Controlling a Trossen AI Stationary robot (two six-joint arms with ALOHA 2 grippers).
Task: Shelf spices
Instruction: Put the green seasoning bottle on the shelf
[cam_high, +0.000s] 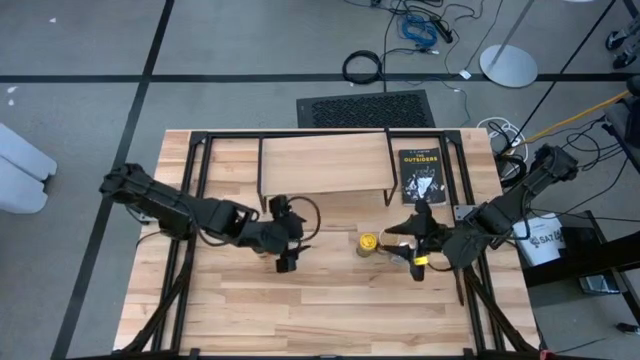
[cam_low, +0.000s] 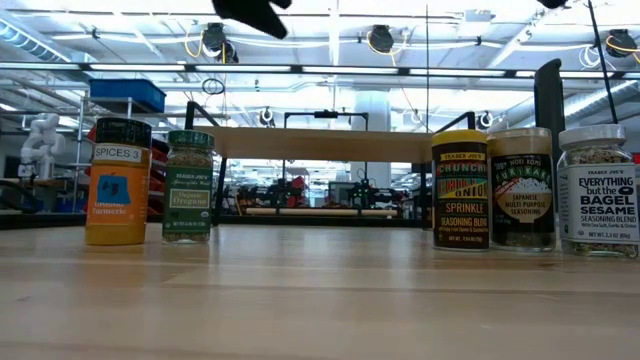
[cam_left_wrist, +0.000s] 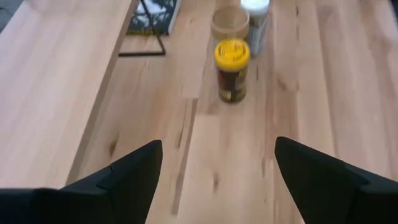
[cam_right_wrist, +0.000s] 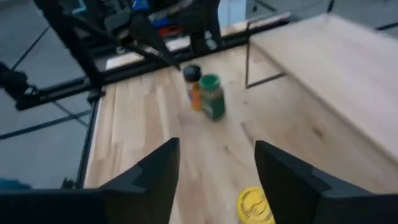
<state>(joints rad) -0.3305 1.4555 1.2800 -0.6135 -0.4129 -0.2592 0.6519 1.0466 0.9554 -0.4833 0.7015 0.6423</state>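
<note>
Right wrist view tells the story best: the yellow-lidded jar (cam_right_wrist: 255, 205) stands upright just ahead of the right gripper (cam_right_wrist: 217, 163), low in the view by the right-hand one of its spread, empty fingers (cam_right_wrist: 287, 173), its long axis vertical, so those fingers would meet it side-on. From above, the right gripper (cam_high: 413, 262) is plainly the nearer one to that jar (cam_high: 368, 243), with the tan-lidded and white-lidded jars crowded beneath that gripper, though I can't quite separate them there.

Past the same fingers and well apart, the green-lidded jar (cam_right_wrist: 212, 96) and the dark-lidded jar (cam_right_wrist: 193, 87) stand touching or nearly so. They sit close by the left gripper (cam_high: 289, 250), whose fingers (cam_left_wrist: 130, 176) are also wide apart and holding nothing; its own camera looks across at the yellow lid (cam_left_wrist: 232, 54) far off.

All five jars rest on the tabletop (cam_high: 330, 310); the shelf (cam_high: 322, 165) lies bare off to one side of both grippers. My guess is the right arm takes the yellow jar first.
</note>
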